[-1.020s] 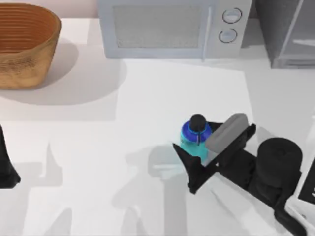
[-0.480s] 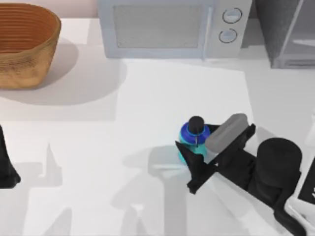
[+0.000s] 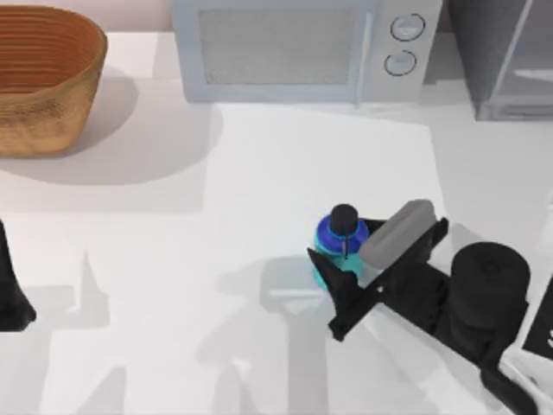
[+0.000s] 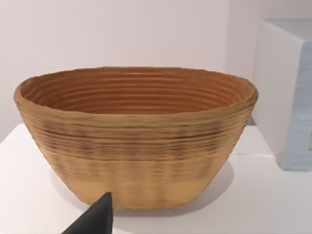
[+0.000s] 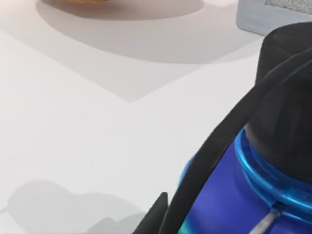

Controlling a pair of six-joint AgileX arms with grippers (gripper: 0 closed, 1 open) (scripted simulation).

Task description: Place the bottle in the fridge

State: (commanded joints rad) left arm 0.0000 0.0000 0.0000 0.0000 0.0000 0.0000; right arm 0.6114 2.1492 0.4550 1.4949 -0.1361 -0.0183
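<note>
While the right hand (image 3: 341, 264) sits at the bottle (image 3: 339, 245) in the right half of the bench (image 3: 259, 190), its two dark fingers flank the cyan body, one on the near side and one on the far side, and appear closed on it. The bottle stands upright on the bench with its black cap (image 3: 344, 216) uppermost. In the right wrist view the blue shoulder and cap of the bottle (image 5: 243, 195) lie very close to the lens, and a dark finger edge (image 5: 219, 151) runs across the bottle.

The fridge (image 3: 505, 56) stands at the far right corner, well apart from the bottle, just beside the microwave (image 3: 302, 47).

The step in hand is judged to be securing the grasp before the lift. It is done well by keeping the fingers square on the body below the shoulder, lifting straight up so the bottle stays upright, and then carrying it towards the fridge clear of the microwave's corner. Whether the fridge door stands open cannot be told.

The left hand (image 3: 10, 298) is parked at the bench's left edge, facing the basket (image 4: 136, 136); its state cannot be told.
</note>
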